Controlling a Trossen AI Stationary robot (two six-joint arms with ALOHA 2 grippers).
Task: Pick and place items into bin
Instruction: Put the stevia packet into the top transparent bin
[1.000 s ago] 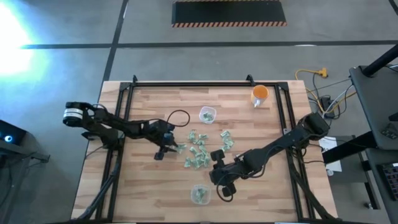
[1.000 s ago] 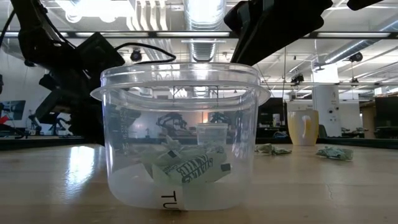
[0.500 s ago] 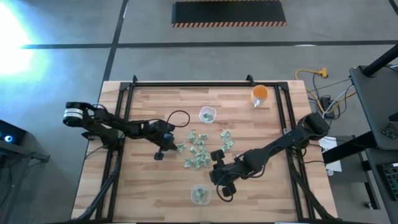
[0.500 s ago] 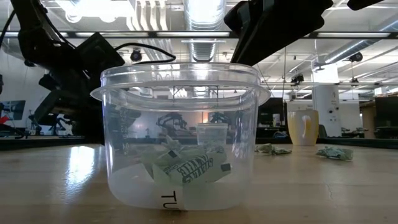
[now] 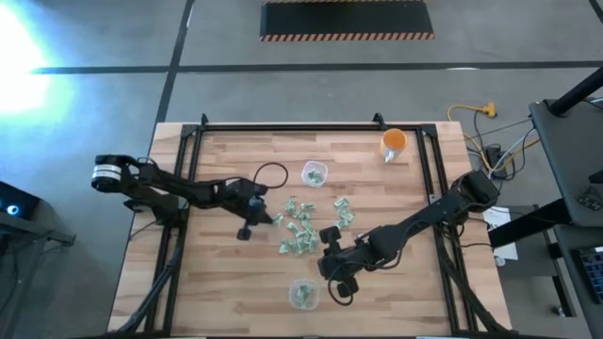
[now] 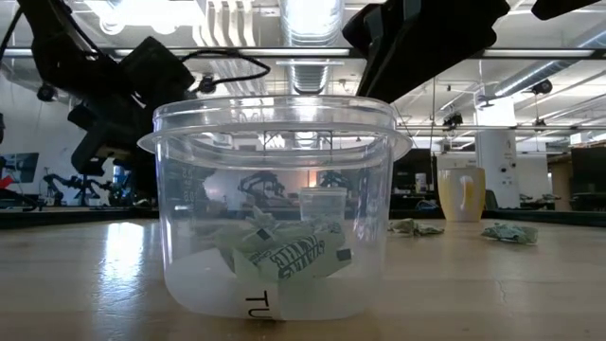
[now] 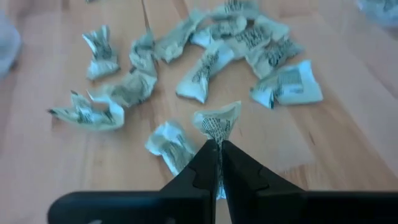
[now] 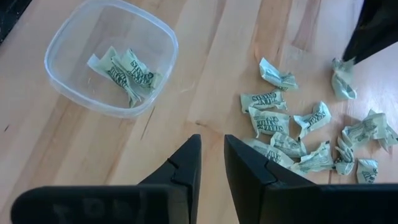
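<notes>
The left gripper (image 7: 217, 144) has just snapped together on one wrapped piece (image 7: 217, 124) at the pile's (image 5: 306, 226) edge, ready for lifting.

Overhead camera looks straight down, far, whole bench (image 5: 226, 282) in frame. Low camera sits at bench height, facing room, pressed close to clear bin (image 6: 275, 208). Left wrist camera hovers close over scattered wrapped items (image 7: 214, 59). Right wrist camera, higher, shares those items, same bin with overhead.
</notes>
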